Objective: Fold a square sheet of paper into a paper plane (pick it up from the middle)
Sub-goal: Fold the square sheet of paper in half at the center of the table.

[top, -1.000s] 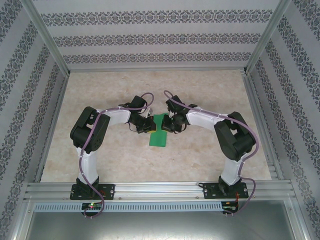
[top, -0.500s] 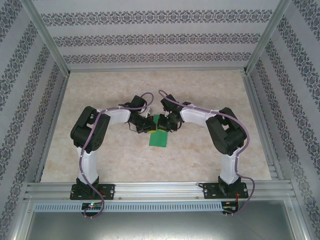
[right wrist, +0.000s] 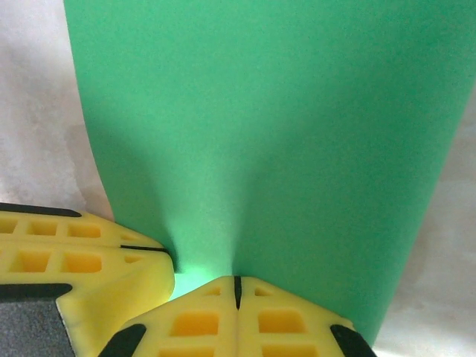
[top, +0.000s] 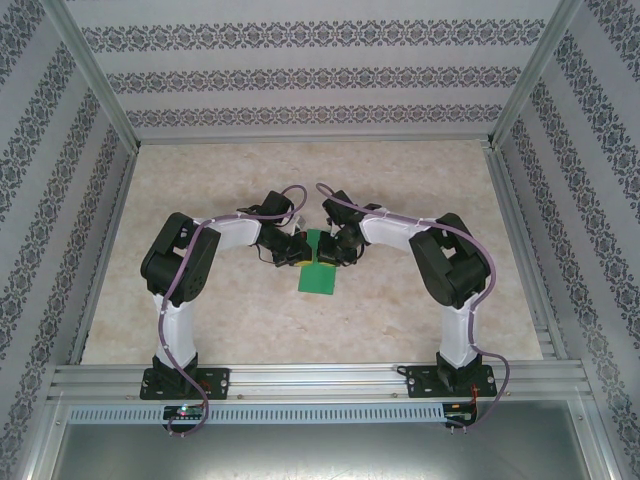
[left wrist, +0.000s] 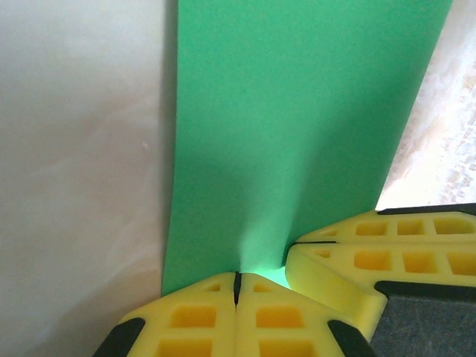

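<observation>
The square sheet of paper [top: 319,272] is bright green and lies as a narrow strip on the table between the two arms. My left gripper [top: 296,250] is shut, its yellow fingertips pinching the sheet near its middle, where the paper [left wrist: 297,126] puckers into a ridge at the left gripper [left wrist: 237,276]. My right gripper [top: 330,249] is shut on the sheet's middle right beside it. The right wrist view has the paper [right wrist: 268,126] rising from the right gripper [right wrist: 237,280], with the left gripper's fingers [right wrist: 111,260] close on the left. The right gripper's fingers [left wrist: 357,260] nearly touch the left's.
The beige marbled table [top: 230,180] is ringed by an aluminium frame [top: 310,375] and patterned walls. Both arms bend inward and meet at the table's middle, with bare tabletop on all sides of them.
The right arm's elbow has swung inward to the left and its gripper has closed in on the left gripper. The left arm has stayed put.
</observation>
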